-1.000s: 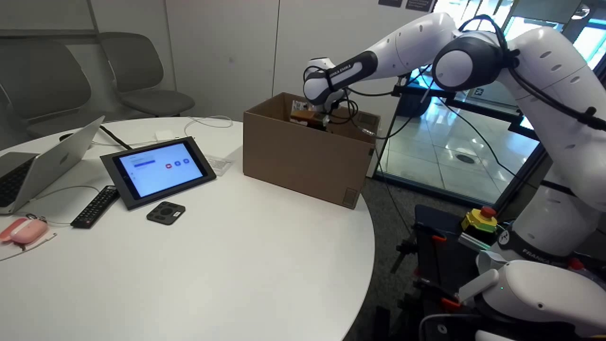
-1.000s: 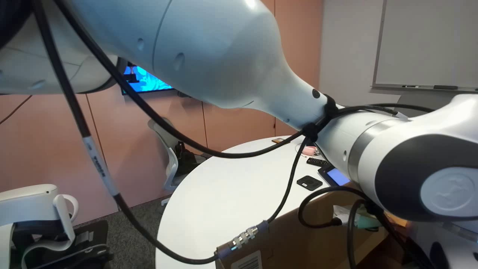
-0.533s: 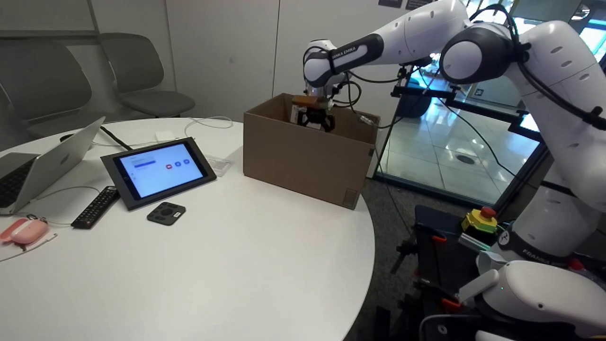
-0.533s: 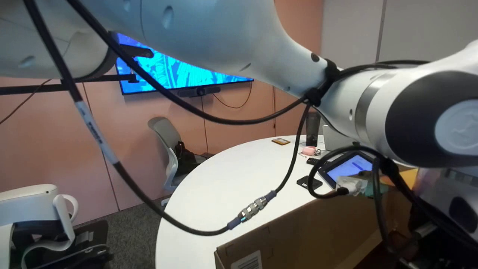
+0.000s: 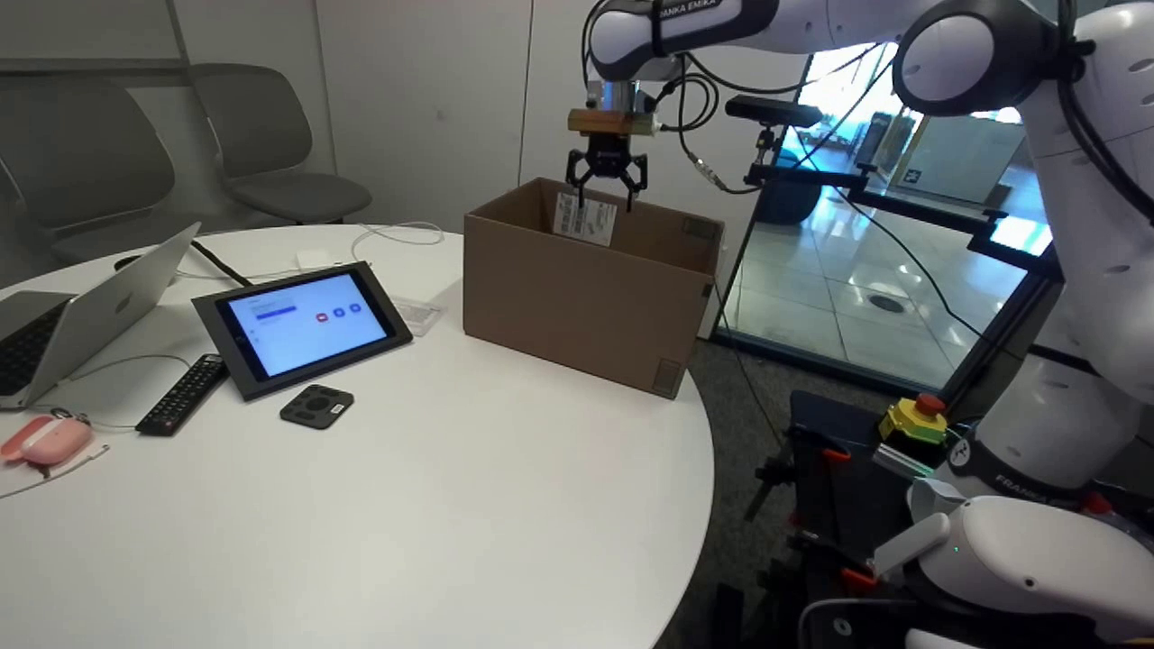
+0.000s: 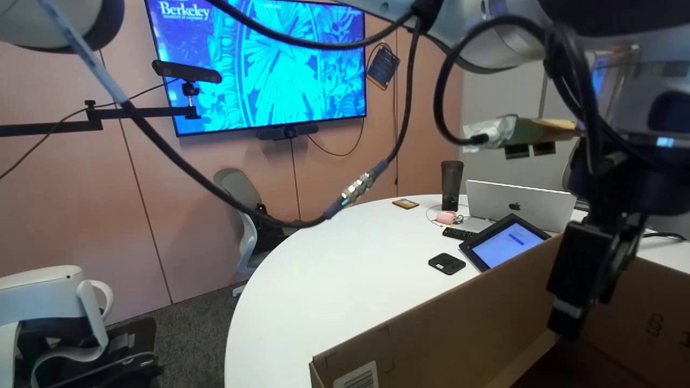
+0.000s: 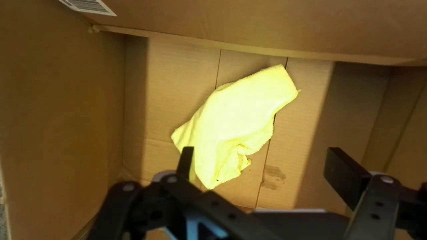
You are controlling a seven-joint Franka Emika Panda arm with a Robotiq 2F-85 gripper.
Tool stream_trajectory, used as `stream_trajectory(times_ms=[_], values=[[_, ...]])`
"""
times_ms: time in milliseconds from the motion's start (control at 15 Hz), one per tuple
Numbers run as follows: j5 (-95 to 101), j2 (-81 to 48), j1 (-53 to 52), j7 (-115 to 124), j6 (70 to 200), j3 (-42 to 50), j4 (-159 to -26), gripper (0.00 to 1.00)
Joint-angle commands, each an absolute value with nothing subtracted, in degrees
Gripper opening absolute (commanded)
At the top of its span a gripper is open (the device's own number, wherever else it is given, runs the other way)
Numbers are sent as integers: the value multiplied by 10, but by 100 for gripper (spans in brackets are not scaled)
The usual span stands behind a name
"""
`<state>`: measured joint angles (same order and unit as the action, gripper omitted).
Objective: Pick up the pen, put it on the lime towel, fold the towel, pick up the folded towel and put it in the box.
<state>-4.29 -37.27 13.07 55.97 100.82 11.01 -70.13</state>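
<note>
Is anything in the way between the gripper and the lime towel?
Nothing visible: the open gripper hangs above the lime towel, which lies in the box. The box surrounds the towel without covering it.

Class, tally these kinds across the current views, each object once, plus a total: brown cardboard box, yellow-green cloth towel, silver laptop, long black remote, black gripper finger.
Brown cardboard box: 1
Yellow-green cloth towel: 1
Silver laptop: 1
Long black remote: 1
Black gripper fingers: 2
Total: 6
</note>
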Motion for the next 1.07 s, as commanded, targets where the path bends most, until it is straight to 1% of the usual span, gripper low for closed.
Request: stream_trajectory(times_ms=[0,533,733,1000], values=[[-45,-315,122,484,964,98,-708,100],[-41,-202,101,309,839,45,-713,100],[-45,-179,97,244,778,26,-701,100],[-39,-149,85,176,729,5,-704,100]])
